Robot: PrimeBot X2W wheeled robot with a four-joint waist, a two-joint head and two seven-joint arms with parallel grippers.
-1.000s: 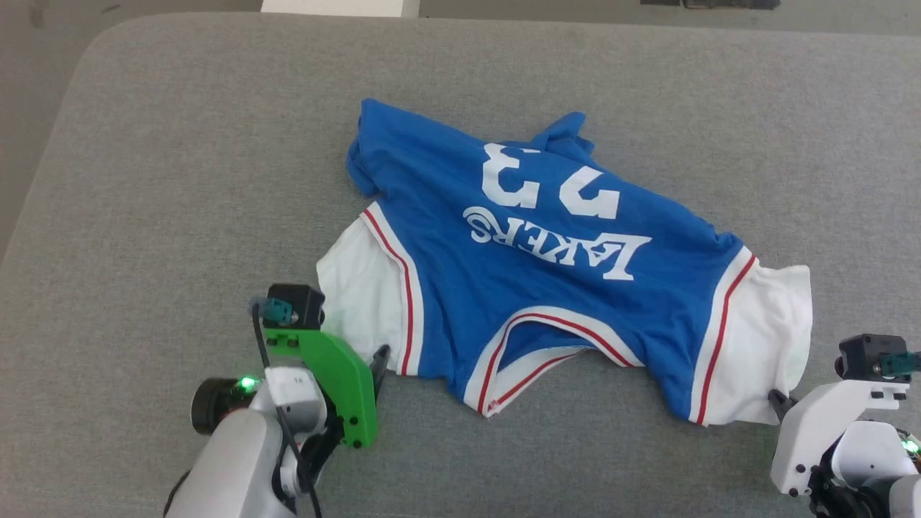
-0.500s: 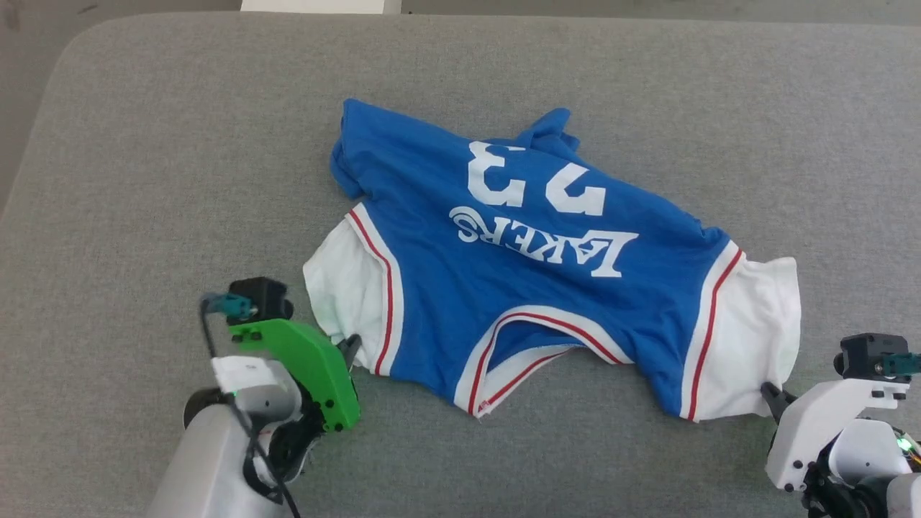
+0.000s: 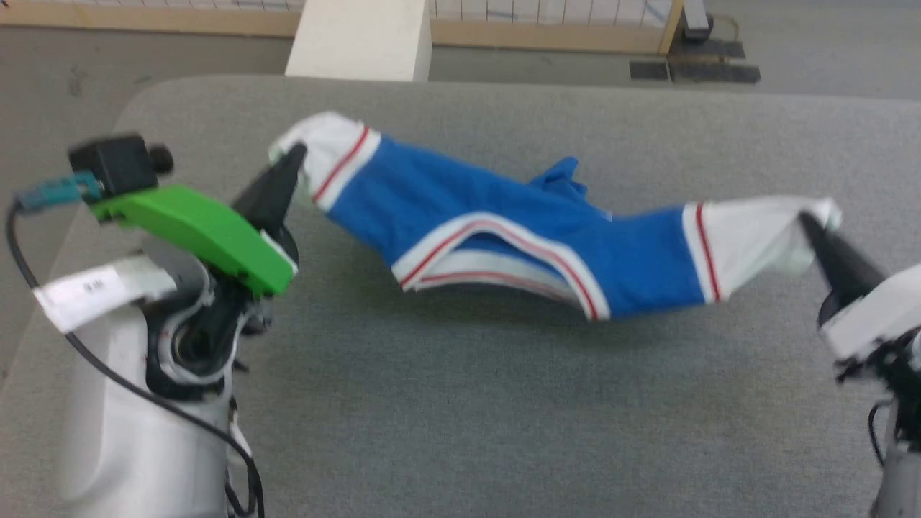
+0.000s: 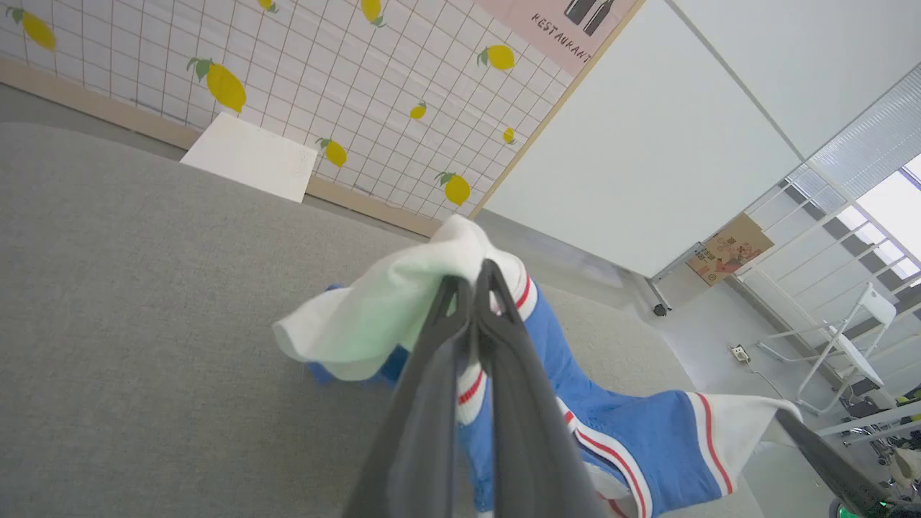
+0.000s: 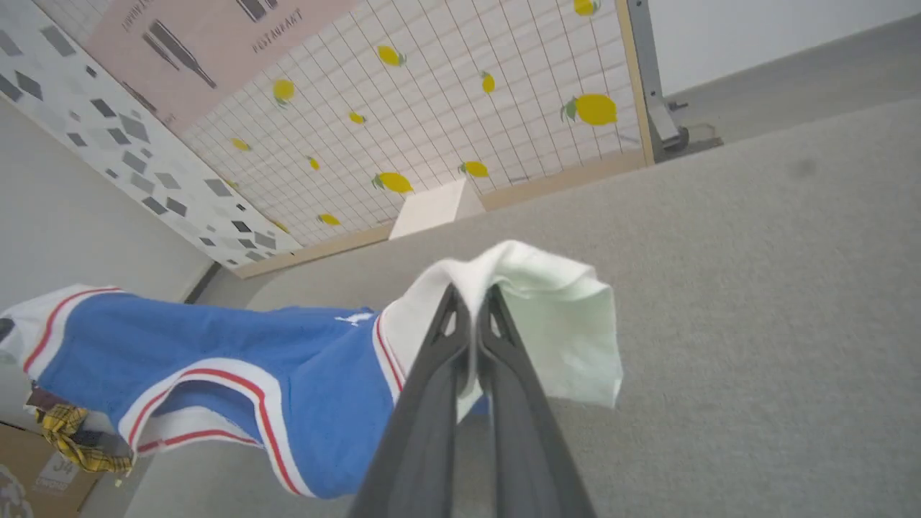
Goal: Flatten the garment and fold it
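- A grey padded counter (image 3: 504,403) is seen across the head view, backed by a lemon-print grid wall (image 4: 288,65).
- The garment (image 3: 504,230), blue with white sleeves and red-white trim, is held stretched between both grippers and lifted off the counter. Its middle sags low and the striped neckline faces the head camera. Whether the far blue fold touches the counter cannot be told.
- A white block (image 3: 360,39) is seen past the counter's far edge.
- The left gripper (image 3: 291,162) is clenched on one white sleeve, fingers pressed together through the cloth.
- The right gripper (image 3: 806,219) is clenched likewise on the other white sleeve.
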